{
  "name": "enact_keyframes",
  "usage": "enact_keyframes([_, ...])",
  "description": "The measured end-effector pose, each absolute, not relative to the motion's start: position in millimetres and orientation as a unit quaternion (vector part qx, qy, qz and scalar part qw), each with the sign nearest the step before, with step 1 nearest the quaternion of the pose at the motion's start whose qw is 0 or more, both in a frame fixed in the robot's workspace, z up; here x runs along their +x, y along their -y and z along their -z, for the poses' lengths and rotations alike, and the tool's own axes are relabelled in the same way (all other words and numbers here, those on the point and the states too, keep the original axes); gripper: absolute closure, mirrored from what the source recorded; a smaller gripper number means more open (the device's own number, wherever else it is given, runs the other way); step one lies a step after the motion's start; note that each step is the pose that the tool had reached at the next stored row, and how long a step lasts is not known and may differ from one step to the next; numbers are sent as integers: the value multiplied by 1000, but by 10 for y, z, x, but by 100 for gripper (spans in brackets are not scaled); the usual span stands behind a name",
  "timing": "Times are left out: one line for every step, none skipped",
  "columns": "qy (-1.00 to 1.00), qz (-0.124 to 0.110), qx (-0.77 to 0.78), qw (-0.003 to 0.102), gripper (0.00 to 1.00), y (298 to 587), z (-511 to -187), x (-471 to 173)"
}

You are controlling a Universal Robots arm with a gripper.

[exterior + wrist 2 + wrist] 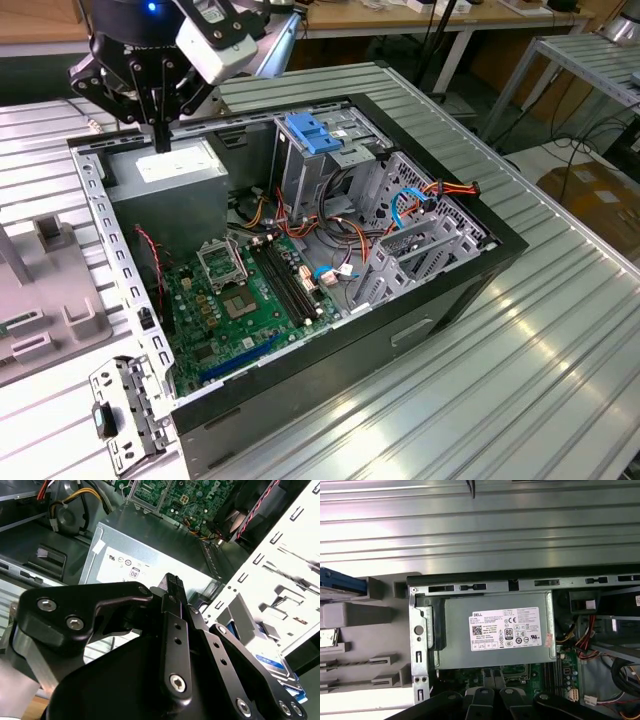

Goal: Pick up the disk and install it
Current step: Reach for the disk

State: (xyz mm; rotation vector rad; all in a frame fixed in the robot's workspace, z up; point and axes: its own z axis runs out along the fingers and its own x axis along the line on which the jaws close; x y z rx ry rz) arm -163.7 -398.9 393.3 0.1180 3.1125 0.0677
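Note:
The disk (339, 581) rests in a grey holder (357, 614) on the table outside the computer case, its blue side rail showing. In the second wrist view its white label with a blue band (274, 666) peeks out past the black finger links. My gripper (161, 138) hangs over the grey power-supply box (170, 175) at the case's back corner, on the exterior view's left. Its fingers are shut together with nothing between them. The gripper (172, 581) is apart from the disk and touches nothing.
The open case (470, 270) holds a green motherboard (250, 295), loose cables and a tall metal drive cage with a blue latch (312, 132). A metal bracket (125, 405) lies by the case's near corner. Ribbed metal table (560, 360) surrounds it.

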Motion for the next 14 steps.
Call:
enact_keyframes([-999, -22, 38, 13, 89, 3989, -3933, -1644])
enact_keyframes([-999, -22, 38, 13, 89, 3989, -3933, -1648])
enact_keyframes([-999, -22, 38, 13, 89, 3989, -3933, -1654])
enact_keyframes([-999, -22, 38, 13, 89, 3989, -3933, -1657])
enact_keyframes([-999, -22, 38, 13, 89, 3989, -3933, -1663])
enact_keyframes([-999, -22, 38, 13, 89, 3989, -3933, -1672])
enact_keyframes([-999, -22, 38, 13, 89, 3989, -3933, -1677])
enact_keyframes([-999, -22, 38, 13, 89, 3989, -3933, -1684])
enact_keyframes([-999, -22, 38, 13, 89, 3990, -3933, -1690])
enact_keyframes([-999, -22, 38, 13, 89, 3990, -3933, -1696])
enact_keyframes([-999, -22, 38, 13, 89, 3989, -3933, -1707])
enact_keyframes([-999, -22, 38, 13, 89, 3989, -3933, -1720])
enact_keyframes([-999, -22, 38, 13, 89, 3989, -3933, -1734])
enact_keyframes([-999, -22, 38, 13, 89, 3989, -3933, -1740])
